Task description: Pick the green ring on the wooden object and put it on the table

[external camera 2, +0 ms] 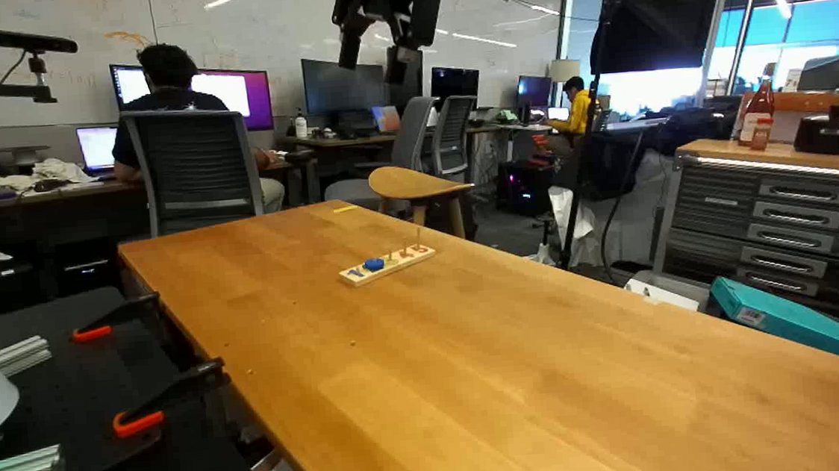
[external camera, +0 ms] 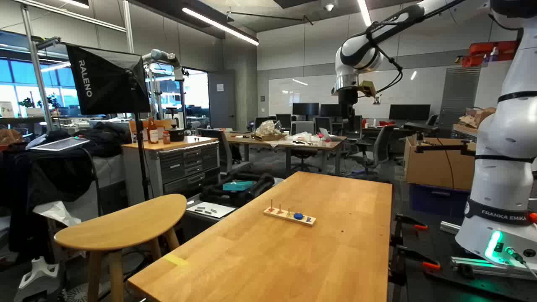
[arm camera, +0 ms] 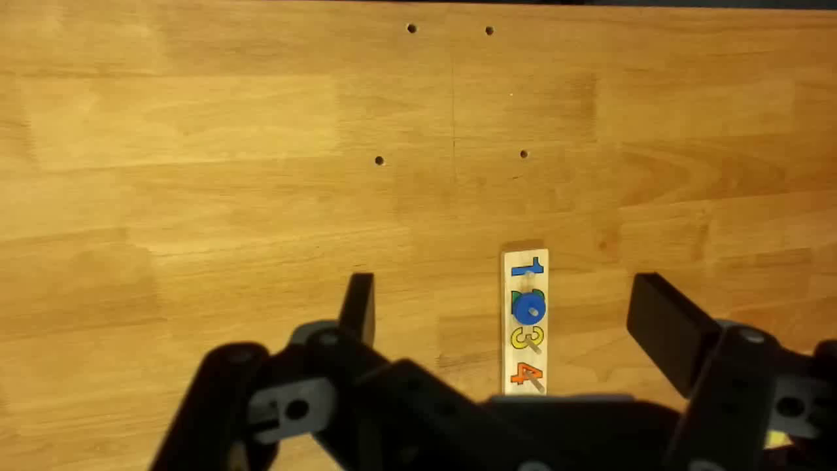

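One blue ring (arm camera: 523, 311) on numbered wooden strip (arm camera: 516, 331), lying flat on bench (external camera: 268, 247), well below wide-spread gripper (external camera 2: 373, 61).

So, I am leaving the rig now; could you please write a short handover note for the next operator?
Gripper: open, empty, above the table.
Numbered wooden peg board: flat on the table.
Blue ring: on the peg at the green 2.
Done: ring not yet off the peg.
Left: lift it off and lay it on the table. The task says green, but the only ring I see is blue; confirm first.
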`<state>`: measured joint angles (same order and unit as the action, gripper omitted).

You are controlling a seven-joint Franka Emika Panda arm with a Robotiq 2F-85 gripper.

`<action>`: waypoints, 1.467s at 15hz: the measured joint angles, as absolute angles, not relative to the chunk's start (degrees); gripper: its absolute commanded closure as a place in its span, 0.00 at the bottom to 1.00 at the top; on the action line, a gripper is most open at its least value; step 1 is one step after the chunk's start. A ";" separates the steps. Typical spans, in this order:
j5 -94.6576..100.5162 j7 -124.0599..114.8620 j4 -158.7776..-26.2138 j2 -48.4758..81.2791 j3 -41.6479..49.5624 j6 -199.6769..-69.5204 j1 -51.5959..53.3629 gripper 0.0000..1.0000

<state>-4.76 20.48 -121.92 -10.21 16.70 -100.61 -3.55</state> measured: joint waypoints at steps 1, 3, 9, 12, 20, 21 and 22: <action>-4.76 20.48 -121.83 -10.22 16.70 -100.64 -3.55 0.00; -4.76 20.48 -121.64 -10.26 16.70 -100.64 -3.55 0.00; -4.67 20.45 -122.25 -10.11 15.68 -101.74 -3.91 0.00; -2.90 20.29 -125.01 -9.33 12.04 -108.97 -3.74 0.00; 2.78 13.43 -132.26 2.87 2.17 -131.36 -0.43 0.00; 3.47 12.05 -132.29 5.23 1.60 -134.07 -0.15 0.00; 3.72 10.79 -132.27 7.62 1.17 -136.75 0.11 0.00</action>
